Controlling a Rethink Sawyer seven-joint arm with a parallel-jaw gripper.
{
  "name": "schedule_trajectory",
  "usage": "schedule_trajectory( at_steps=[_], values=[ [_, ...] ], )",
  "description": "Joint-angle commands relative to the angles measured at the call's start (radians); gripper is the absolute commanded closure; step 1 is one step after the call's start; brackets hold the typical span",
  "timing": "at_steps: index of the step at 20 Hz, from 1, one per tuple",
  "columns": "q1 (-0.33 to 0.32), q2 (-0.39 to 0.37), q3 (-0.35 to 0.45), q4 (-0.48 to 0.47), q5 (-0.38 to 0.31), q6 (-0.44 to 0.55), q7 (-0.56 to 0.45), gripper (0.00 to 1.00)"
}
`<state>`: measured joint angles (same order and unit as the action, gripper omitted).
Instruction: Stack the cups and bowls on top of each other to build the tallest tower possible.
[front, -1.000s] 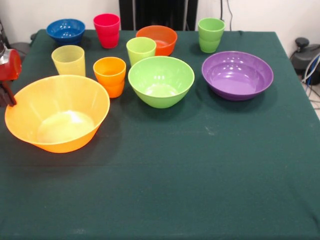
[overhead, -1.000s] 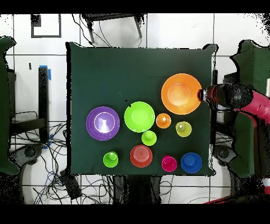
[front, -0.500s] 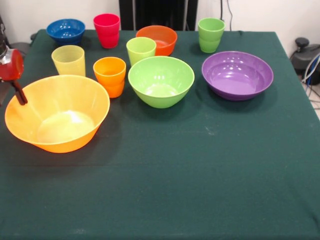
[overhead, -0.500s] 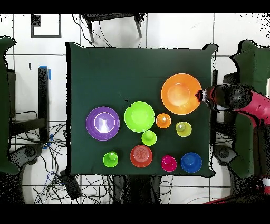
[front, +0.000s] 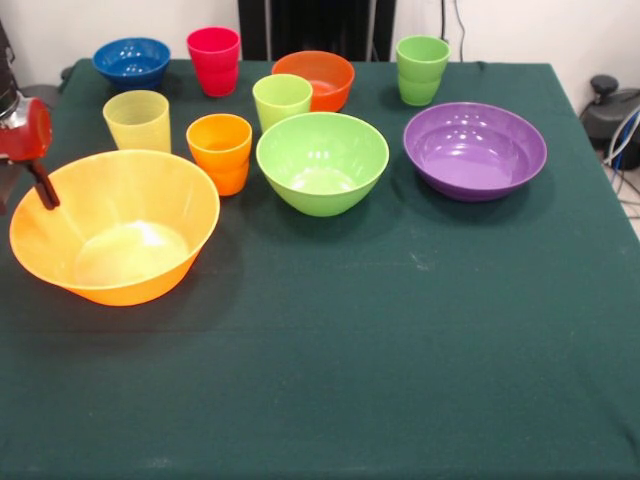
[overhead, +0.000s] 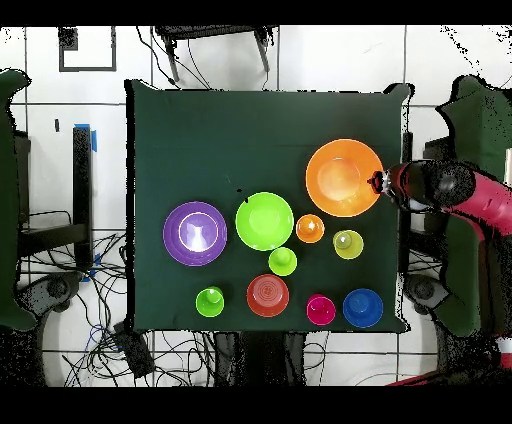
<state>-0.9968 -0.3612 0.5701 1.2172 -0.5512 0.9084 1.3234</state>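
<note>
Nothing stacked yet. I have the gripper (front: 42, 190) at the large orange bowl (front: 115, 228), nine o'clock on its rim; its jaws are open. Remaining cups and bowls stand apart toward one o'clock, awaiting stacking.

Near table half (front: 400, 380) — open

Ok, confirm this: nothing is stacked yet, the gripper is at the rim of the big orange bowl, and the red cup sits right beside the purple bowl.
One thing is wrong. The front view shows the red cup beside the blue bowl, far from the purple bowl. The rest holds: nothing is stacked, and the gripper is at the big orange bowl's rim.
</note>
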Motion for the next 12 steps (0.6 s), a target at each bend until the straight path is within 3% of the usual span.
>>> schedule_trajectory(
  at_steps=[1,12],
  values=[
    [0.005,0.023,0.008,0.057,-0.059,-0.045,-0.180,0.00],
    [-0.002,0.023,0.016,0.068,-0.069,-0.071,-0.194,0.00]
  ],
)
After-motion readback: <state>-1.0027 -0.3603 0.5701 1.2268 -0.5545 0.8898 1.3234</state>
